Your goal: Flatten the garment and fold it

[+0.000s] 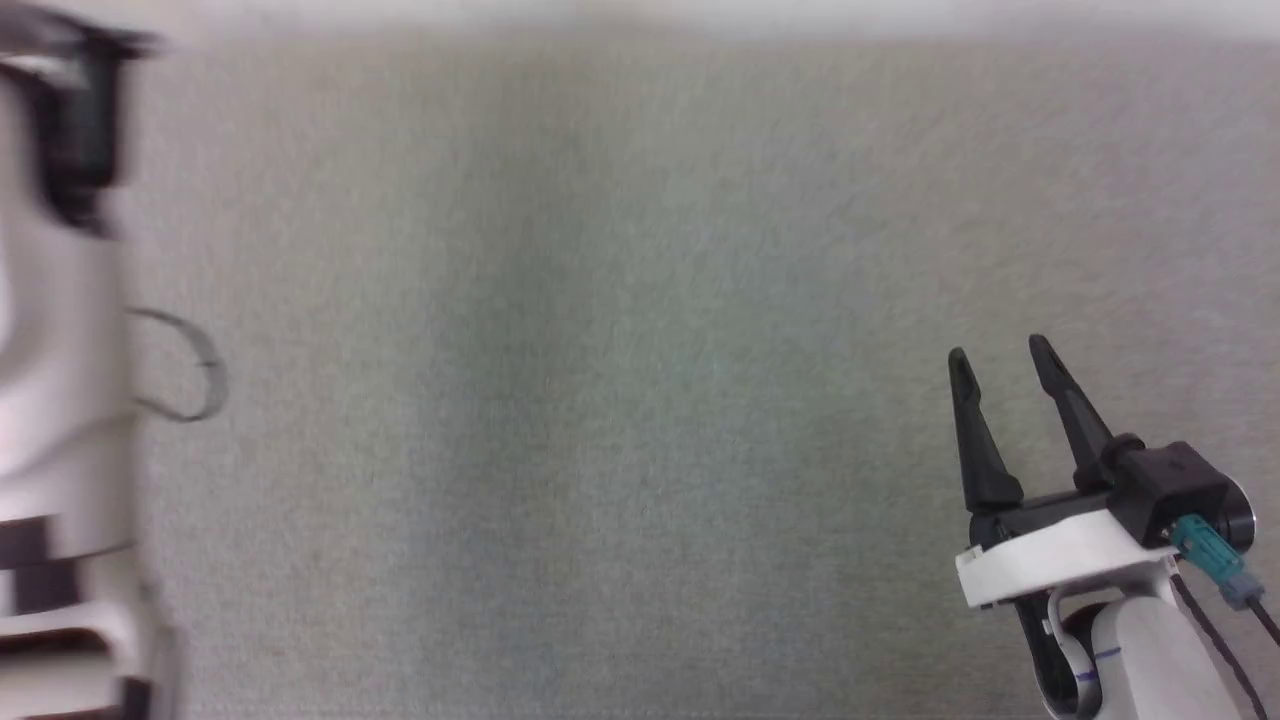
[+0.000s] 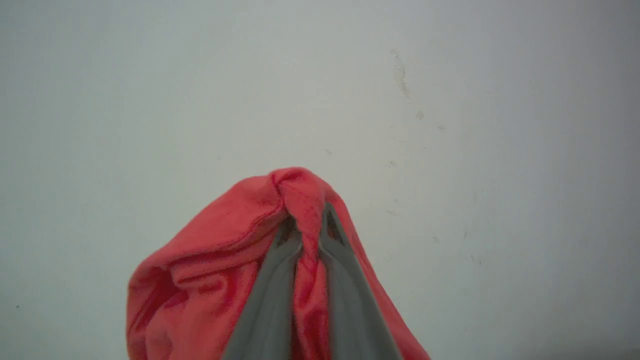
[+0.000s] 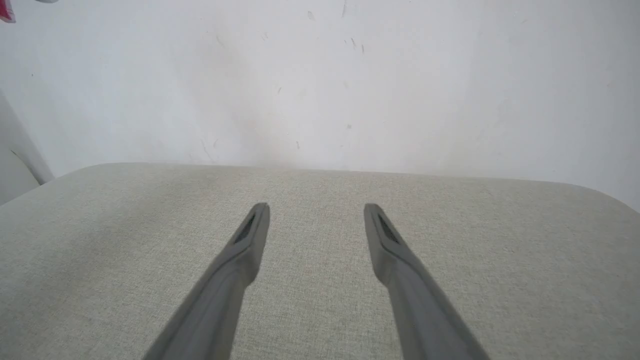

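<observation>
Red garment (image 2: 200,260) is bunching in the clamped left gripper (image 2: 307,217), likely for spreading; right gripper (image 1: 998,348) is hovering open above the table (image 1: 600,400)

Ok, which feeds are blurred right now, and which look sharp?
Head view: the left forearm at the edge is motion-smeared, the right claw crisp. Left wrist view: the garment in the shut left claw is slightly soft. Right wrist view: even light, the fabric surface sharp.

garment (image 2: 210,260): thin soft creased cloth | tabletop (image 1: 640,400): matt woven fabric
</observation>
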